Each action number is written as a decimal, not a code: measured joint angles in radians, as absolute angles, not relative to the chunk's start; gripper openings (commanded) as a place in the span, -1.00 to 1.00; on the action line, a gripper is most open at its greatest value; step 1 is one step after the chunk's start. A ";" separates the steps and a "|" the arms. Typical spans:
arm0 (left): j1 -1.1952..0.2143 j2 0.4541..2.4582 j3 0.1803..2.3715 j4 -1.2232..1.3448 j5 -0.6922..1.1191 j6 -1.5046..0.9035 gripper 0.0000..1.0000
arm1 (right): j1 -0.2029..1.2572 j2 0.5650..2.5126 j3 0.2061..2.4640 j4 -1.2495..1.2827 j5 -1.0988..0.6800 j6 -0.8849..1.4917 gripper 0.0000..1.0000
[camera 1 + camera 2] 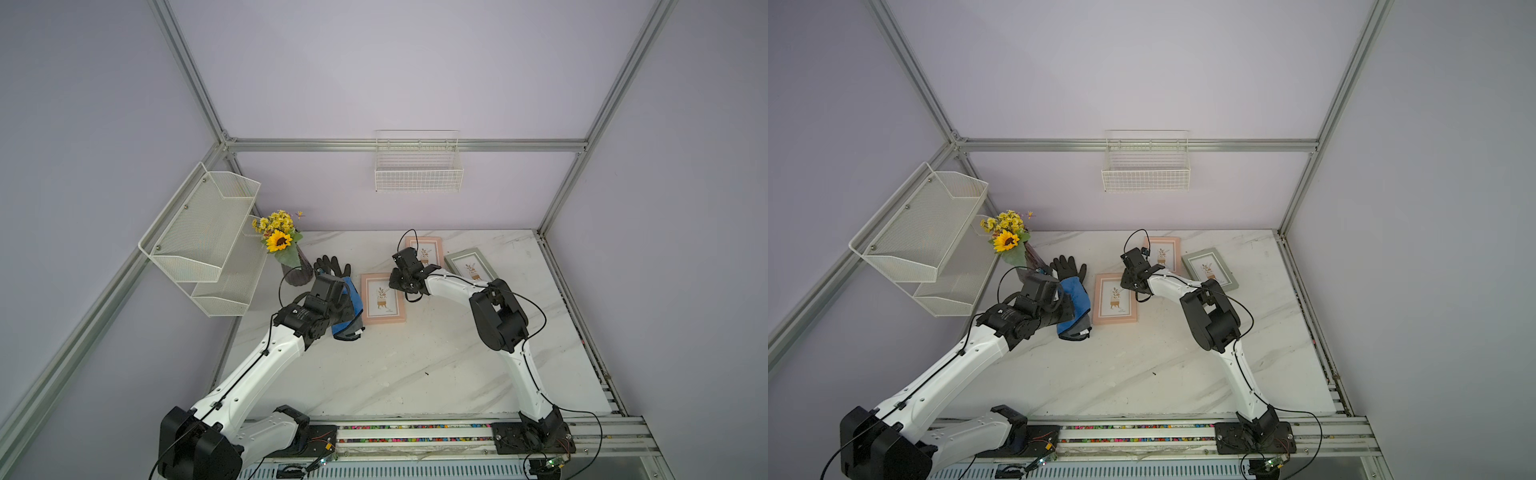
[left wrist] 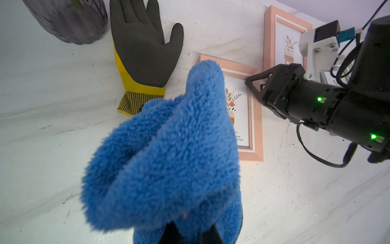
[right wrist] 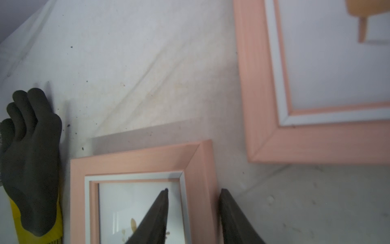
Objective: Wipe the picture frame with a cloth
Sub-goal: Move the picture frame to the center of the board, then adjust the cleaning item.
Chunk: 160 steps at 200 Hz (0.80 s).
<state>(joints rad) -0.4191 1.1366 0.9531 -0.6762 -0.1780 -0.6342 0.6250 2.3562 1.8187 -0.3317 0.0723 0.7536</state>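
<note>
**Cloth and frames: current state**

Fleecy blue cloth (image 2: 164, 152) is hanging bunched from the left gripper (image 2: 190, 233), jaws pinching it, and is hiding part of the near pink frame (image 1: 384, 319). Right gripper (image 3: 194, 191) is straddling that frame's side rail, fingers parted, apparently slack. Rubber-palmed glove (image 2: 143, 48) is lying beside the frame. A second pink frame (image 3: 259, 126) is showing cut off.
</note>
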 measured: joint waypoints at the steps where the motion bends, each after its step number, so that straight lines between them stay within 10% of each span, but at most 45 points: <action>1: -0.419 1.137 0.953 -0.676 -0.178 -0.634 -0.97 | 0.625 2.358 1.822 -0.333 0.072 0.755 -0.20; 83: -0.416 1.138 0.968 -0.642 -0.057 -0.608 -0.97 | 0.645 2.455 2.031 -0.411 0.052 0.773 -0.07; 160: -0.414 1.201 0.968 -0.384 0.148 -0.598 -0.96 | 0.529 1.738 1.335 -0.202 -0.066 0.683 0.33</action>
